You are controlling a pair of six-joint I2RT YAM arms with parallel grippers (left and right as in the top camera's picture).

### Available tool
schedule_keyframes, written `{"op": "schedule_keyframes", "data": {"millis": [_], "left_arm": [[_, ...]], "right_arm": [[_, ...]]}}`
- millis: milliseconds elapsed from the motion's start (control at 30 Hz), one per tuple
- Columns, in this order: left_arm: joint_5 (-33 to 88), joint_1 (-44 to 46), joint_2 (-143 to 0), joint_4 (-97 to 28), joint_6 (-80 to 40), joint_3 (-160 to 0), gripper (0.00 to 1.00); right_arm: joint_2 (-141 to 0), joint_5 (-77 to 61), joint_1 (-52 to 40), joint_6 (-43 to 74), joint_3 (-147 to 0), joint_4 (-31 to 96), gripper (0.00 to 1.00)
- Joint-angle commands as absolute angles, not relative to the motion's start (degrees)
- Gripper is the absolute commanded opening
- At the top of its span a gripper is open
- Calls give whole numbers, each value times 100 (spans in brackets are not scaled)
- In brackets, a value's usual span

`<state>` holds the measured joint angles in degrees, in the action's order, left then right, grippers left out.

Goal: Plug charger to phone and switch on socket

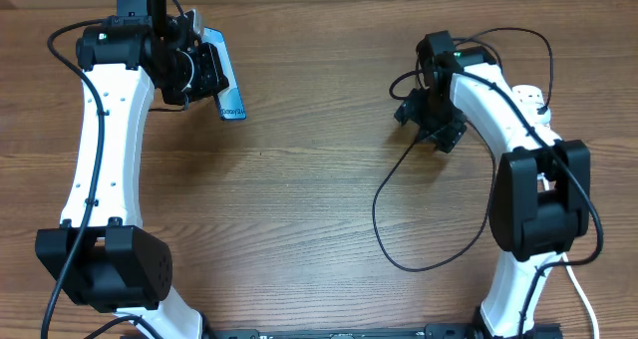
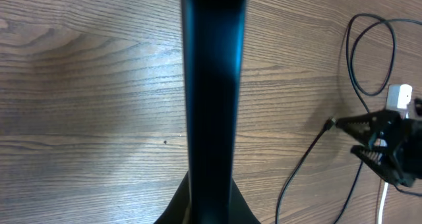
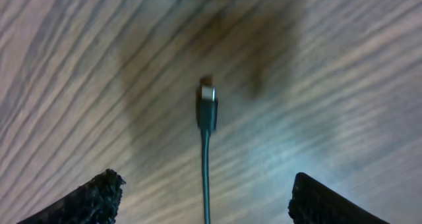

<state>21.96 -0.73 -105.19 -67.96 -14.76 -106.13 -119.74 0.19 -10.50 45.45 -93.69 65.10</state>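
Note:
My left gripper (image 1: 204, 72) is shut on the phone (image 1: 229, 92) and holds it off the table at the back left, blue-teal screen showing. The left wrist view shows the phone (image 2: 211, 85) edge-on as a dark bar rising from the gripper (image 2: 211, 201). My right gripper (image 1: 414, 120) is open, low over the table. In the right wrist view the charger's plug tip (image 3: 206, 109) lies between the spread fingers (image 3: 99, 197), touching neither. The charger's black cable (image 1: 384, 219) loops toward the front. The white socket (image 1: 535, 96) is mostly hidden under the right arm.
A thick white cord (image 1: 583, 289) runs along the right arm's base. From the left wrist view, the right gripper (image 2: 379, 141) and cable loops (image 2: 369, 53) fill the right side. Bare wooden table (image 1: 299, 209) lies between the arms.

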Motion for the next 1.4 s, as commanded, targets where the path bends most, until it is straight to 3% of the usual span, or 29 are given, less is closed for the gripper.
{"op": "schedule_keyframes", "data": {"millis": [0,167,267,733,800,1200,1300,1367], "left_arm": [[2246,-34,-10462,-6770,-1367,-10698,4],[2246,-34,-10462,-6768,-1367,-10698,4],[2246,-34,-10462,-6768,-1367,-10698,4],[2246,-34,-10462,-6766,-1367,-10698,4],[2246,-34,-10462,-6764,-1367,-10698,4],[2246,-34,-10462,-6772,-1367,-10698,4],[2246,-34,-10462,-6772,-1367,-10698,4],[2248,-34,-10462,-6777,-1367,-10698,4]], "right_arm": [[-12254,36,-1031,4853,-9454,6436,76],[-12473,36,-1031,4971,-9445,6353,67],[-12516,34,-1031,4974,-9445,6348,56],[-12829,-71,-1031,4974,-9369,6368,43],[-12829,-73,-1031,4974,-9369,6375,32],[-12829,-183,-1033,4976,-9369,6475,36],[-12829,-174,-1033,5074,-9369,6462,34],[-12829,-180,-1033,5107,-9369,6458,26]]}}
